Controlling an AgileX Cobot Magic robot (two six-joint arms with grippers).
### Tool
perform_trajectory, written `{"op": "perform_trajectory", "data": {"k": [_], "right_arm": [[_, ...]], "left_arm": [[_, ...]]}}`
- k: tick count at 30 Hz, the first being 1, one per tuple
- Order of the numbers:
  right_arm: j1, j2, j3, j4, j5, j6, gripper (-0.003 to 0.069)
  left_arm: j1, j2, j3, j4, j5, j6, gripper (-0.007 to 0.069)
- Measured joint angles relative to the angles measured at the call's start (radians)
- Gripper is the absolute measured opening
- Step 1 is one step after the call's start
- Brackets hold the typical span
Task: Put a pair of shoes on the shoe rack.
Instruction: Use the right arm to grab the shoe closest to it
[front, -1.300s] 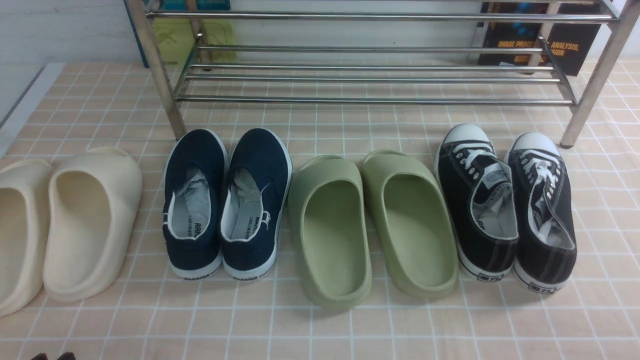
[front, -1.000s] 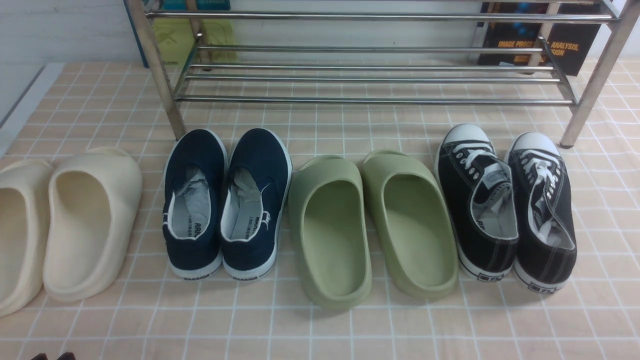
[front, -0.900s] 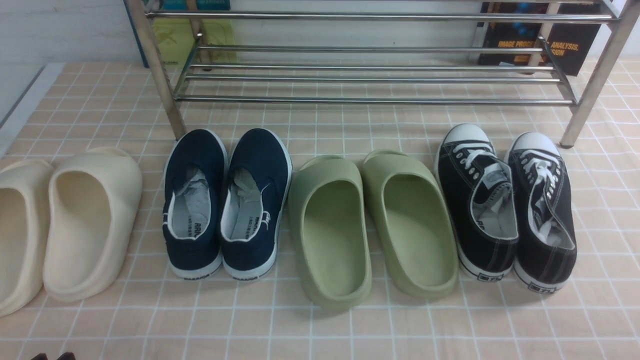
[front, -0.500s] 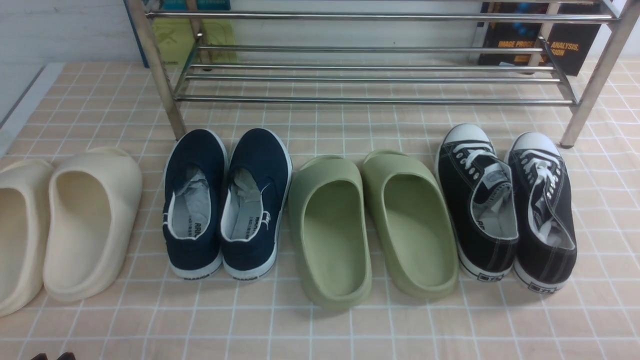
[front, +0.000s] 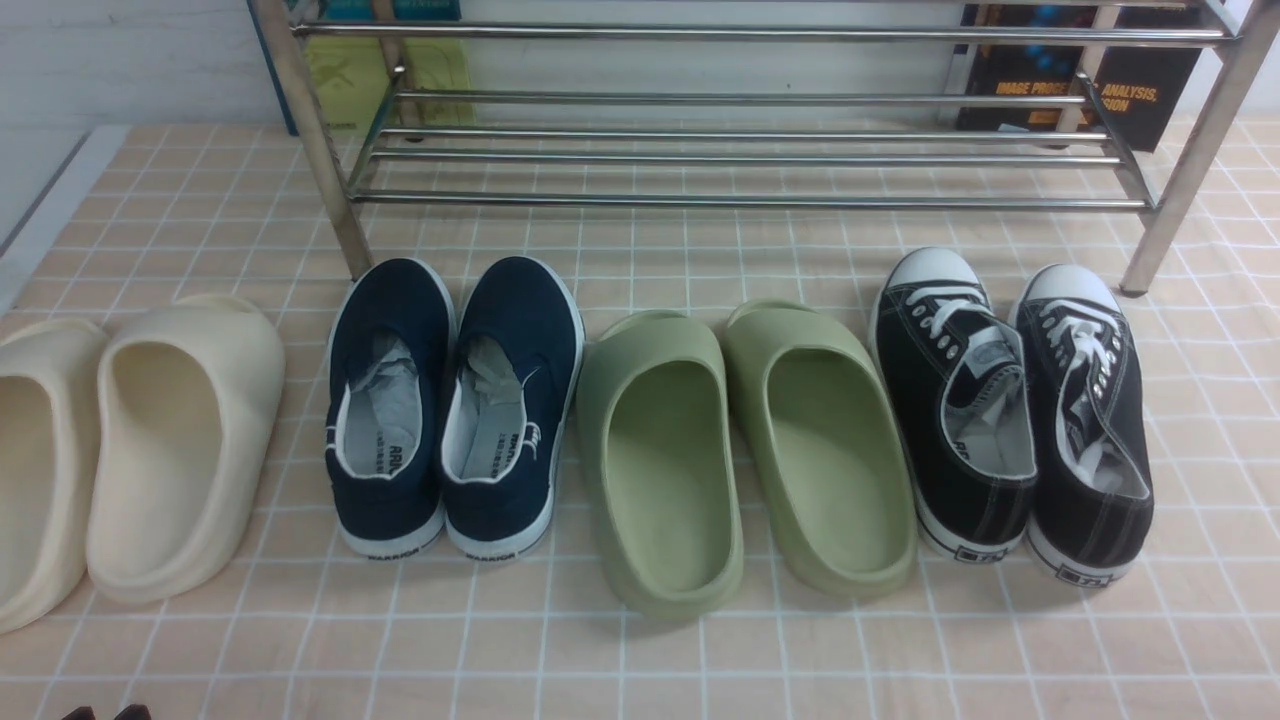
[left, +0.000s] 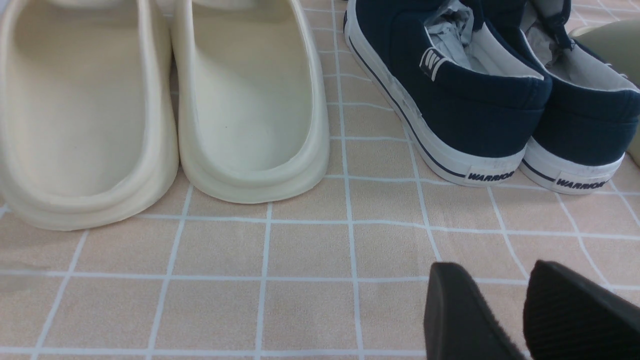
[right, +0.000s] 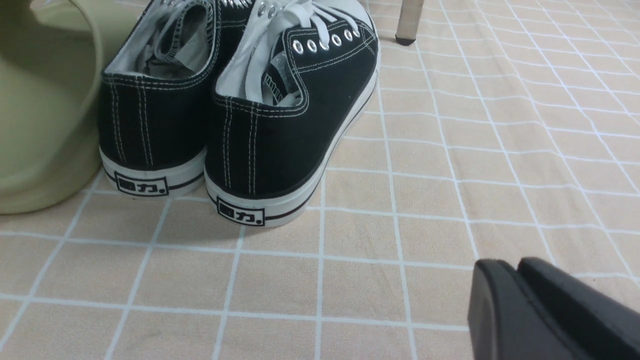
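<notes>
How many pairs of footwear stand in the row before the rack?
4. From the robot's left: cream slides, partly cut off; navy slip-ons; green slides; black sneakers, farthest right. More may lie outside the view.

From between arms, high, facing forward and down toward shoe rack (front: 740, 200). From left wrist, low, near, facing heels of cream slides (left: 250, 100), navy slip-ons (left: 480, 110). From right wrist, low, near, facing heels of black sneakers (right: 260, 145). Shared with front view: all three pairs
</notes>
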Motion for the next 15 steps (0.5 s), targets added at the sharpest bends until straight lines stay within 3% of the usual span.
{"op": "perform_trajectory", "data": {"k": [8, 15], "right_arm": [[0.000, 0.000, 0.005, -0.030, -0.054, 0.000, 0.0074], [0.000, 0.000, 0.008, -0.033, -0.582, 0.004, 0.0083]], "left_arm": [[0.000, 0.000, 0.000, 0.000, 0.000, -0.001, 0.0239], [0.000, 0.000, 0.000, 0.000, 0.000, -0.001, 0.0239]]}}
